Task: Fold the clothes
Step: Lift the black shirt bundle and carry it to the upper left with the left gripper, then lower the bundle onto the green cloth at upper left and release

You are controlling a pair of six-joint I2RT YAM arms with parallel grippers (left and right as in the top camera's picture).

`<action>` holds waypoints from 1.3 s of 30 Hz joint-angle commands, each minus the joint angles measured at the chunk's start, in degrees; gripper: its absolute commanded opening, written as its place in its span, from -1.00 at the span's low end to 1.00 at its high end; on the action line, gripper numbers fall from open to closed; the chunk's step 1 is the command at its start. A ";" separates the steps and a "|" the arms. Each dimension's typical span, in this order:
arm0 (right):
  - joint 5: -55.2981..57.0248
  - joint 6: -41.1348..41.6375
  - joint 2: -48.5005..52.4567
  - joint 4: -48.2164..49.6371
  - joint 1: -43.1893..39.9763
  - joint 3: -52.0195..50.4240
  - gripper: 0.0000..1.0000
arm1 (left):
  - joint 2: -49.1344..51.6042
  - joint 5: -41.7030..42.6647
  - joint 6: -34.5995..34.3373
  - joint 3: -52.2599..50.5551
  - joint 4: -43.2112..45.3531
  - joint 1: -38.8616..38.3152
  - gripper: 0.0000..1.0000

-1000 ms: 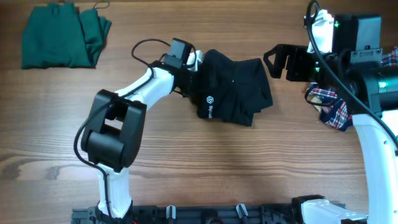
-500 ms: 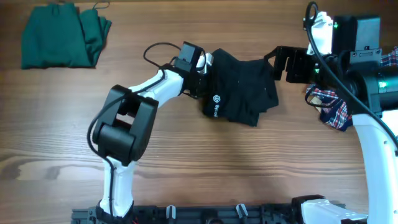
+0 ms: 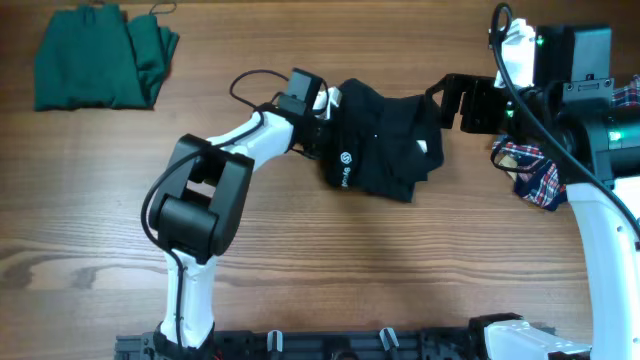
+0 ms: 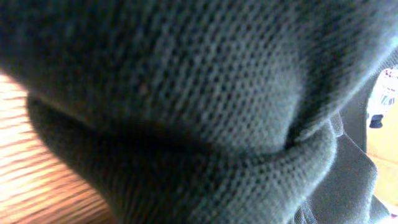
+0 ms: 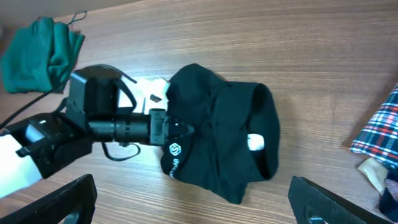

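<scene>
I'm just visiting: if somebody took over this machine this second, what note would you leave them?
Left gripper: shut on the black shirt, at its left edge.
Right gripper: open, empty, by the shirt's right edge.
Green garment: lies folded at the far left of the table.
Plaid shirt: crumpled at the right.
To do: fold the bunched black shirt, then the plaid.

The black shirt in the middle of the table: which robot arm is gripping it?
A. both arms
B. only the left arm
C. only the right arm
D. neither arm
B: the left gripper is shut on the left edge of the black shirt, and the shirt's fabric fills the left wrist camera's view. The right gripper hangs open by the shirt's right side, its fingers wide apart.
</scene>
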 commanded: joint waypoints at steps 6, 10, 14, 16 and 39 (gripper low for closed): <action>1.42 -0.94 -0.57 -0.09 -0.24 1.01 1.00 | -0.50 -11.39 11.41 6.71 -8.61 7.41 -0.92; 1.70 -0.94 -0.57 -1.09 -0.24 1.01 1.00 | -0.50 -17.94 15.37 9.79 -9.79 10.03 -0.92; 3.15 -0.94 -0.57 -2.36 -0.24 1.01 0.99 | -0.50 -24.81 21.66 10.40 -9.55 13.99 -0.92; 3.13 -0.92 -0.57 -2.60 -0.24 1.01 0.99 | -0.50 -26.29 24.39 10.40 -9.49 15.54 -0.92; 3.15 2.54 -0.57 -3.23 -0.24 1.01 1.00 | -0.50 -36.33 35.56 12.55 8.92 31.12 -0.92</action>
